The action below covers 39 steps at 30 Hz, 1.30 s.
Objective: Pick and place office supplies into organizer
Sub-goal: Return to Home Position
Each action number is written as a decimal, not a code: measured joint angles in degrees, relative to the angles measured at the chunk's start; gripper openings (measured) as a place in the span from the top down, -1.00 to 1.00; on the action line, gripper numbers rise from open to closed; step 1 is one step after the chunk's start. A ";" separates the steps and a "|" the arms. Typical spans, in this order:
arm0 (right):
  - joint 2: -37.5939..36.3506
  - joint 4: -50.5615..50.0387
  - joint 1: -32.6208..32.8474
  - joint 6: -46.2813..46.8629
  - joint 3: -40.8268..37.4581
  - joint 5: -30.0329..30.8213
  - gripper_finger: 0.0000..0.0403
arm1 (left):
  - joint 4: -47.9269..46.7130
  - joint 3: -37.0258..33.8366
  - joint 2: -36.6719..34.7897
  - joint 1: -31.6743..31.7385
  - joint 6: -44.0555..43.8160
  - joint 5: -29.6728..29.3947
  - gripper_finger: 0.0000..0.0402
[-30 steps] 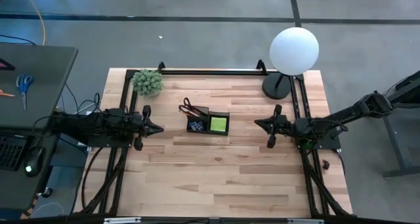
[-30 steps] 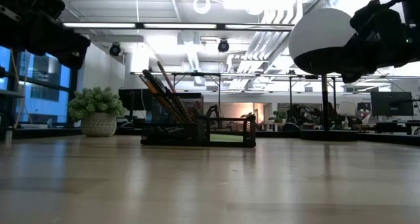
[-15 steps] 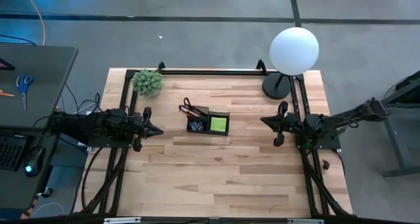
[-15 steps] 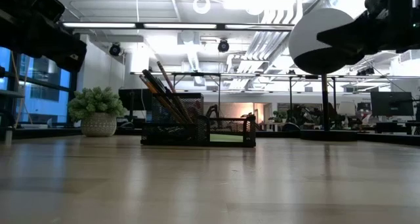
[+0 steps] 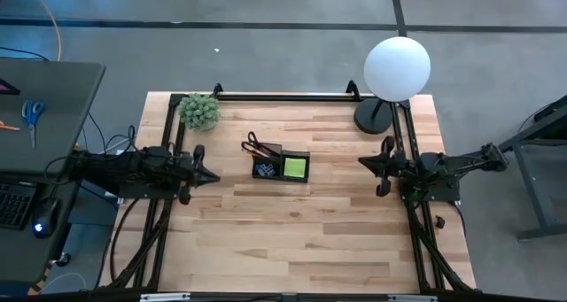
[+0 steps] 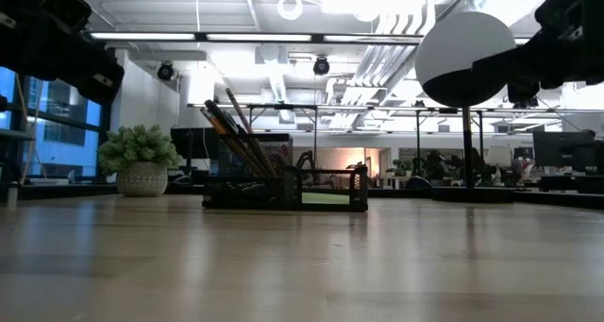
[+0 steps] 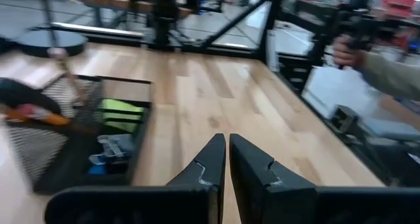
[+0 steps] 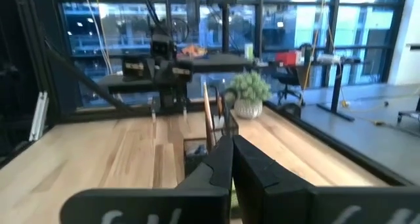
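Observation:
The black organizer (image 5: 280, 165) stands on the middle of the wooden table. Its taller part holds pencils (image 6: 234, 135) that lean out toward the left, and black scissors handles (image 5: 253, 143). A lime-green sticky-note pad (image 5: 295, 167) and small binder clips (image 7: 105, 159) lie in its lower compartments. My left gripper (image 5: 218, 175) hovers shut at the table's left side and points at the organizer. My right gripper (image 5: 359, 163) hovers shut at the right side and also faces it. Neither holds anything.
A green potted plant (image 5: 199, 111) stands at the far left corner and a white globe lamp (image 5: 397, 67) at the far right. Black frame rails (image 5: 283, 96) run along the far edge and both sides. A person's hand (image 7: 346, 50) shows beyond the right edge.
My right gripper has drawn back from the organizer toward the table's right edge and risen slightly, staying shut. The organizer and its contents have not moved.

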 joint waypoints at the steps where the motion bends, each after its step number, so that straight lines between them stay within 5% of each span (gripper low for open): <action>1: -1.29 -0.32 0.00 -0.70 0.00 -0.01 1.00 | -0.01 0.00 0.00 0.00 -0.02 -1.42 0.94; 19: -3.51 -0.90 -0.04 -2.61 0.00 0.07 1.00 | 4.19 -0.04 0.10 0.00 3.15 -12.22 0.94; 39: -3.49 -0.94 -0.04 -2.41 0.00 0.20 1.00 | 0.15 -0.04 0.11 0.00 3.21 -12.36 0.94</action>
